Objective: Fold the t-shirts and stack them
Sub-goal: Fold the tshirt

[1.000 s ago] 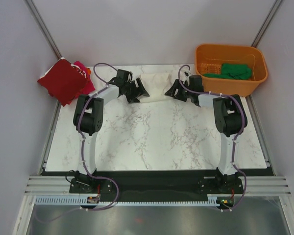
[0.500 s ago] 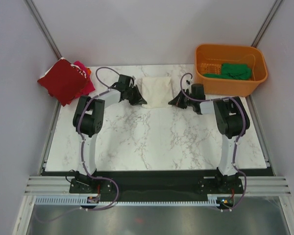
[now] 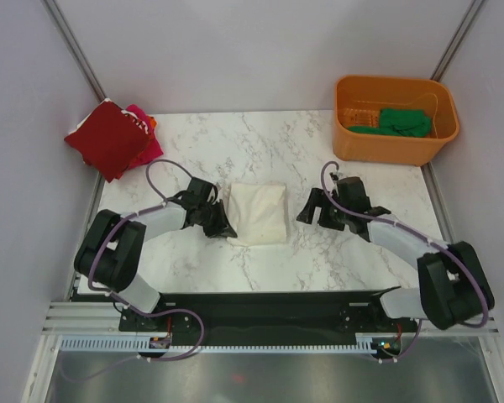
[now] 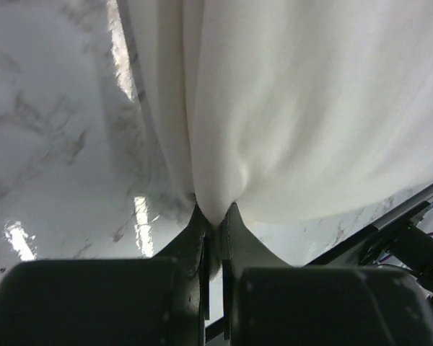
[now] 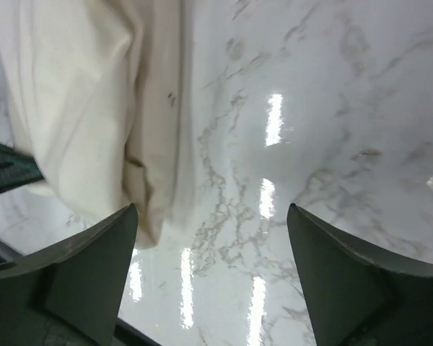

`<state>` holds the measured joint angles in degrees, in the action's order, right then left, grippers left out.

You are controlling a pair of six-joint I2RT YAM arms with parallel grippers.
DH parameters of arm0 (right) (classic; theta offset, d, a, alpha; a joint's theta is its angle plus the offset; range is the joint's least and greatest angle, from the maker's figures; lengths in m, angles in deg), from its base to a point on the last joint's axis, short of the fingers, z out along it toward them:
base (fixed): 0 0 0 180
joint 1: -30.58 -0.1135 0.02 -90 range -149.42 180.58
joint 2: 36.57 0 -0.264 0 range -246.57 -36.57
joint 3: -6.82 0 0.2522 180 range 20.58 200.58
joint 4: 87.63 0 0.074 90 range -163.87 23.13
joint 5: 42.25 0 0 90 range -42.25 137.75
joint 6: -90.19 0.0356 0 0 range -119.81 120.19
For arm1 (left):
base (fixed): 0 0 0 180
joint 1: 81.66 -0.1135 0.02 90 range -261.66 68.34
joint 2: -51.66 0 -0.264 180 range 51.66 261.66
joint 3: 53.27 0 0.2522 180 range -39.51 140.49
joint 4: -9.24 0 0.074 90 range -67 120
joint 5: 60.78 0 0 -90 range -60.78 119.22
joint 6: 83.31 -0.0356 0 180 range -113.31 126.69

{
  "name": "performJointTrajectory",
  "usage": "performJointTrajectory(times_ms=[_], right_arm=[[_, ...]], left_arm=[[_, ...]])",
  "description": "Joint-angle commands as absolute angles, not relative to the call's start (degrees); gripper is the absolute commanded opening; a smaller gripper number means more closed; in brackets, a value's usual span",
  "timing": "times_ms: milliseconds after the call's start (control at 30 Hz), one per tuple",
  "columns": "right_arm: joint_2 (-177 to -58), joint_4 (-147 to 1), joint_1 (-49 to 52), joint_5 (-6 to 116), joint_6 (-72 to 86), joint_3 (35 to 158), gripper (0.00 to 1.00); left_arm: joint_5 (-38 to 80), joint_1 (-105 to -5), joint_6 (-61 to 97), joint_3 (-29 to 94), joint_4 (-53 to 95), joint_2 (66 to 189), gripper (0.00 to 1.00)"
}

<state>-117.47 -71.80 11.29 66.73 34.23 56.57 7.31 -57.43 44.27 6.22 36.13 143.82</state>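
Partway: cream-white folded cloth t-shirt point(image 3: 258, 213) lies mid white marble desk point(image 3: 277, 264). Left pincer point(image 4: 215, 218) is clamped on its edge; right pincer point(image 5: 211, 213) is spread wide beside it, empty. Dark red t-shirt point(image 3: 107, 138) and magenta-pink t-shirt point(image 3: 145, 128) look stacked far-left. Crumpled green t-shirt point(image 3: 403, 122) in orange plastic tub point(image 3: 386, 151) remains.

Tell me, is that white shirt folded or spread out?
Folded: the cream t-shirt lies as a compact layered pad, one edge pinched by the left gripper.

Cream t-shirt point(image 3: 259, 214); grey-veined white table point(image 3: 277, 144).
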Motion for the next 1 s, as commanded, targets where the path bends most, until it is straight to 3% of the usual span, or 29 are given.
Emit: performJointTrajectory(times_ms=[0, 33, 67, 133, 167, 267, 467, 700, 967], right_arm=[[-108.3, -59.0, 11.4, 50.7, 26.7, 60.3, 0.94], [-105.9, -58.7, 11.5, 50.3, 25.4, 62.7, 0.94], [-105.4, -58.8, 11.4, 53.4, 24.3, 63.8, 0.86], [-106.5, -62.7, 11.4, 60.5, 24.1, 66.6, 0.54], [-107.7, -64.6, 11.5, 64.0, 25.1, 67.4, 0.27], [-114.4, -74.2, 10.3, 77.9, 32.2, 69.7, 0.0], [-129.9, -94.5, 8.4, 87.1, 41.6, 71.4, 0.0], [-146.7, -99.4, 9.1, 90.1, 40.3, 78.5, 0.0], [-160.2, -112.4, 19.1, 94.9, 47.7, 82.5, 0.0]], left_arm=[[9.9, -58.1, 42.8, 2.5, 37.9, 141.3, 0.02], [9.9, -58.0, 42.8, 1.6, 37.9, 141.1, 0.02], [9.9, -57.9, 42.8, 1.3, 37.9, 141.1, 0.02], [9.9, -57.5, 42.8, 0.8, 37.9, 141.1, 0.02], [9.9, -57.5, 42.8, 0.7, 37.9, 140.9, 0.02], [9.9, -57.1, 42.8, 0.7, 37.9, 141.1, 0.02], [9.9, -56.9, 42.8, 1.2, 37.9, 142.3, 0.02], [9.9, -56.6, 42.8, 1.3, 37.9, 143.1, 0.02], [9.9, -56.5, 42.8, -0.2, 37.9, 142.8, 0.02]])
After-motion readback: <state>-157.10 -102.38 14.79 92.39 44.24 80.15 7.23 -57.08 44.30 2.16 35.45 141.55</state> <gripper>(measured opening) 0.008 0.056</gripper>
